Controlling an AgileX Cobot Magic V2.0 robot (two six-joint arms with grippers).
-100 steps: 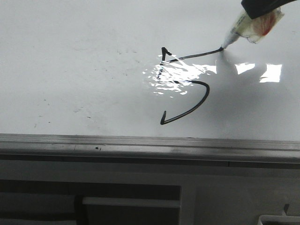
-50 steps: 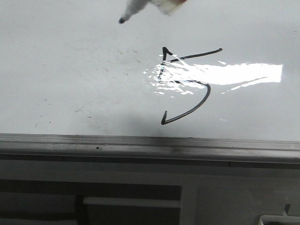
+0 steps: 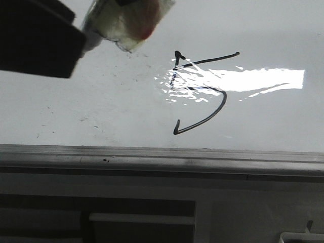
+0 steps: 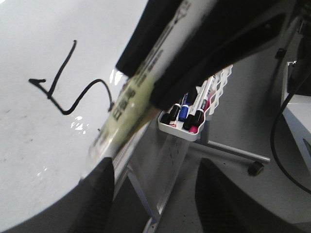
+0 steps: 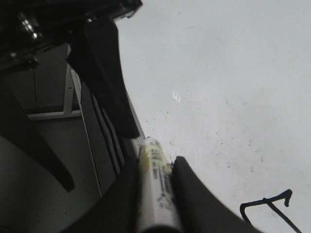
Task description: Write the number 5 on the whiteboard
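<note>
Right pincer (image 5: 155, 162): clamped on a marker (image 5: 155, 194); arm cut off by the top edge in the front view.
Left pincer (image 4: 155, 167): fingers apart, dark and blurred, close to the marker's end.
Marker tip: hidden behind the left pincer's black block in the front view.
Number 5 (image 3: 223, 98): drawn mid-board, partly washed out by glare; both pincers are off to its left.
Whiteboard (image 3: 76, 101): open white surface around the figure, with a grey frame strip (image 3: 162, 157) just below the hook.
Surroundings: tray of markers (image 4: 189, 116) beside the board's edge, and a wheeled stand leg (image 4: 255, 168) beyond.
</note>
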